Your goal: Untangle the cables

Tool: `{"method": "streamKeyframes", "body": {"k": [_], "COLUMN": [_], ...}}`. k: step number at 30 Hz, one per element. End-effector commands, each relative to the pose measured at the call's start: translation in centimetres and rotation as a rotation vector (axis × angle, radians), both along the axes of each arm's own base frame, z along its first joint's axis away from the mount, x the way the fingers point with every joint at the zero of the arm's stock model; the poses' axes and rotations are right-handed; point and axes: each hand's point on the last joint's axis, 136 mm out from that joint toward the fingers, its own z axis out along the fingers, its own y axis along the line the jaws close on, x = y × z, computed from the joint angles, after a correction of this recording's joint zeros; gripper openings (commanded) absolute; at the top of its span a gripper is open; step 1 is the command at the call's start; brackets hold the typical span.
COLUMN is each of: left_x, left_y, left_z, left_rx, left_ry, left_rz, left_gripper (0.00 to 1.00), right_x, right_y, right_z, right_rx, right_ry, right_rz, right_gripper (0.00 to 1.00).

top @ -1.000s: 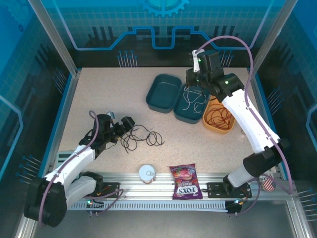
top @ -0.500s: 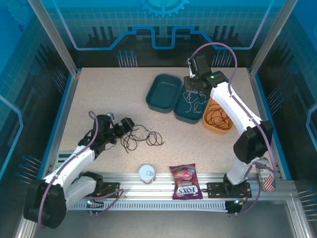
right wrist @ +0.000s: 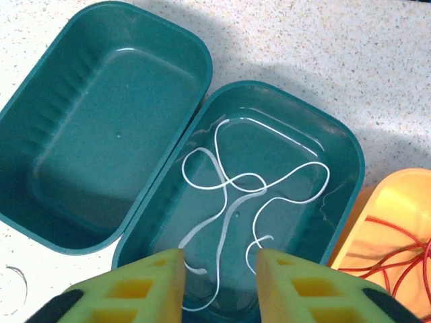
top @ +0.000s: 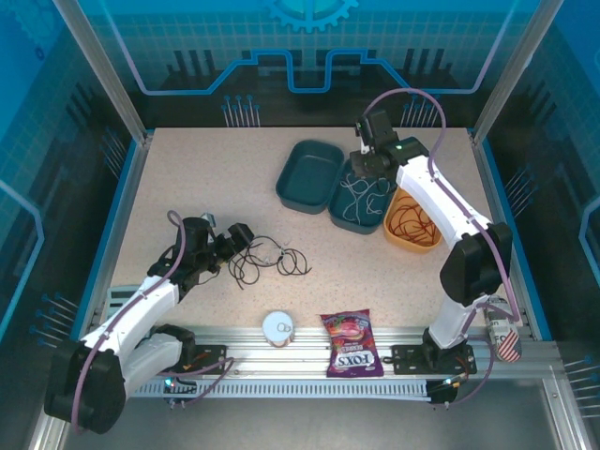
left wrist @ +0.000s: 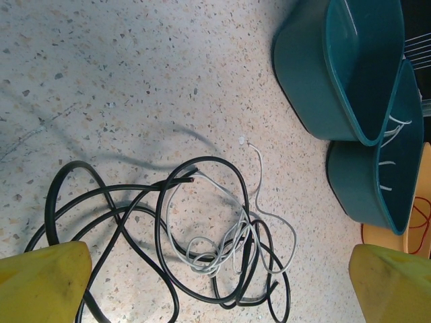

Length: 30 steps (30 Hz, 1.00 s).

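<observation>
Right wrist view: white cable (right wrist: 232,182) lies lower left to upper right along teal bin (right wrist: 296,128); right claw (right wrist: 219,262) released. Left claw (left wrist: 215,279) released, near black cable (left wrist: 159,225).

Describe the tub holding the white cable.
At the speckled table's far side, three plastic tubs sit in a row. Take the middle teal one. Only it holds a thin white cable; its teal twin is bare, the orange tub holds red cable.
</observation>
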Motion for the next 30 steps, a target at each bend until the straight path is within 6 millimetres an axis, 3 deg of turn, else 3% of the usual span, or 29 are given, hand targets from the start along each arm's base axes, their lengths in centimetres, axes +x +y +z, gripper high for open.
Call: {"method": "streamKeyframes", "body": {"k": [1,6,7,8,9,16,20,25,30], "left_x": [0.6,0.6,0.7,0.7,0.8,1.1,1.5,1.6,1.7], "left_y": [0.4,0.4,0.4,0.4,0.4,0.1,-0.4,-1.9,-4.1], "left_z": [1.5,1.7,1.7,1.7,1.7,2.1,2.8,4.5,5.9], "left_rx": [0.02,0.022,0.024,0.025,0.024,0.017,0.008,0.065,0.173], "left_ry": [-0.041,-0.047,-0.047,-0.047,-0.047,-0.05,-0.071,-0.105,-0.126], "left_rz": [0.005,0.006,0.007,0.006,0.006,-0.003,-0.032,-0.133,-0.241], "left_gripper": [0.99,0.99,0.99,0.99,0.99,0.99,0.99,0.99,0.95], "right_x": [-1.2,-3.1,-3.6,-4.0,-4.5,-7.6,-9.7,-11.8,-13.9], "right_y": [-1.1,-0.8,-0.9,-0.9,-0.9,-1.0,-2.1,-3.6,-3.5], "right_z": [1.0,3.3,3.9,4.2,4.6,7.6,9.8,11.8,13.1], "right_rx": [0.002,0.051,0.058,0.067,0.078,0.204,0.278,0.326,0.367], "right_ry": [-0.007,-0.092,-0.116,-0.133,-0.152,-0.302,-0.43,-0.553,-0.708], "right_rz": [-0.012,0.036,0.042,0.046,0.057,0.086,0.065,0.043,0.117], "right_gripper": [0.4,0.54,0.62,0.71,1.0,1.0,1.0,1.0,1.0]}}
